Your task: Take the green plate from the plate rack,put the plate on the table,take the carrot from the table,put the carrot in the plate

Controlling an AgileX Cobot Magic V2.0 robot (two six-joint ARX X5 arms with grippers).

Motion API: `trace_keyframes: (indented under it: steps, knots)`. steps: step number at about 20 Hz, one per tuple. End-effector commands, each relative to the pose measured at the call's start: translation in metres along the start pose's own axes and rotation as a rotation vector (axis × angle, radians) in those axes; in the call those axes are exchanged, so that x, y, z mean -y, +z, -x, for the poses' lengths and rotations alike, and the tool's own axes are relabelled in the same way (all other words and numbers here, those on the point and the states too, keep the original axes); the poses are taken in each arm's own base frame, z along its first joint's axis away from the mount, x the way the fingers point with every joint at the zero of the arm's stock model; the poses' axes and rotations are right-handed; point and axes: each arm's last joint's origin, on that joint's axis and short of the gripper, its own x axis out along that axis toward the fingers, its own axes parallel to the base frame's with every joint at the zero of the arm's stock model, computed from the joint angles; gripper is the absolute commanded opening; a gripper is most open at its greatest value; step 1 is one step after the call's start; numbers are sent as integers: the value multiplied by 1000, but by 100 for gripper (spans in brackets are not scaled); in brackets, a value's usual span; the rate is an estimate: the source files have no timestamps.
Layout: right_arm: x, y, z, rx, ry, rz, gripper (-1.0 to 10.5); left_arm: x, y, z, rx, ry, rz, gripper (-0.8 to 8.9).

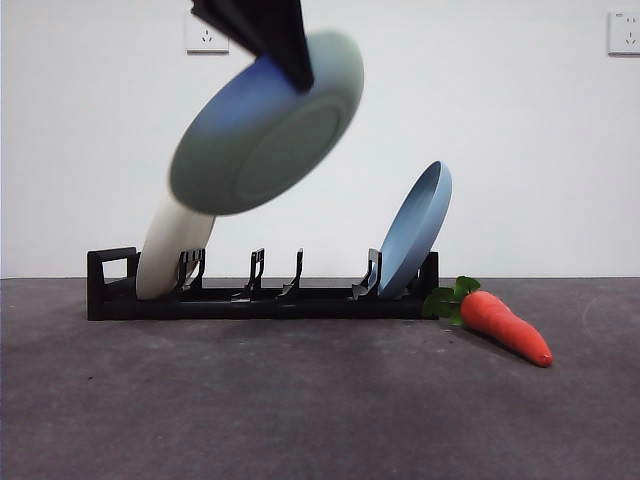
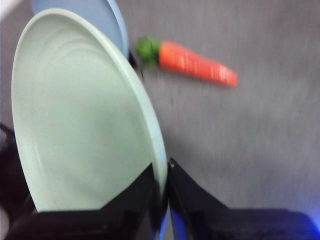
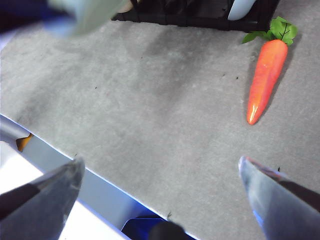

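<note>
1. Front view: left end effector (image 1: 290, 62) enters from the top edge, dark, clamped on the upper rim of the green plate (image 1: 265, 125). Plate is airborne, tilted, blurred, clear of the plate rack (image 1: 250, 300) beneath it.
2. Left wrist view: both jaws of the left end effector (image 2: 162, 192) pinch the green plate's (image 2: 80, 115) rim, one on each face. Carrot (image 2: 197, 64) lies on the worktop (image 2: 250, 140) well beyond the held plate, apart from it.
3. Plate rack: long, black, standing on the worktop (image 1: 320, 400) below the left end effector. Cream-white plate (image 1: 170, 255) leans in a slot near the looped end, directly under the held plate; light blue plate (image 1: 415, 230) leans in the slot at the far end.
4. Carrot (image 1: 505, 325): on the worktop just beside the rack's blue-plate end, leaves toward the rack, tip pointing away.
5. Right wrist view: right end effector (image 3: 160, 185) spread wide, holding nothing, hovering over bare worktop (image 3: 150, 100). Carrot (image 3: 266, 77) lies ahead of it, near the rack's end (image 3: 200, 15).
</note>
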Motion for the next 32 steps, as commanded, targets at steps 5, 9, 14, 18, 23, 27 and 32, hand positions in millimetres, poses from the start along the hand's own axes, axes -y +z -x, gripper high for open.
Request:
trace_keyframes:
  steps: [5, 9, 14, 18, 23, 27, 32]
  knots:
    - [0, 1, 0, 2, 3, -4, 597, 44, -30, -28, -88, 46, -170, -5]
    - [0, 1, 0, 2, 3, -8, 597, 63, -62, -54, -112, 80, -286, -6]
    - [0, 1, 0, 2, 2, -8, 597, 77, -96, -87, -175, 61, -351, -6]
    - [2, 2, -3, -16, 4, -20, 596, 87, -106, -111, -226, 39, -388, -6]
    - [7, 5, -10, -46, 6, -39, 597, 92, -109, -118, -225, -21, -353, 14]
    - [14, 12, -21, -70, 5, -65, 597, 91, -109, -118, -222, -42, -329, 227]
    - [32, 25, -46, -91, 2, -78, 597, 89, -97, -113, -185, -44, -285, 227]
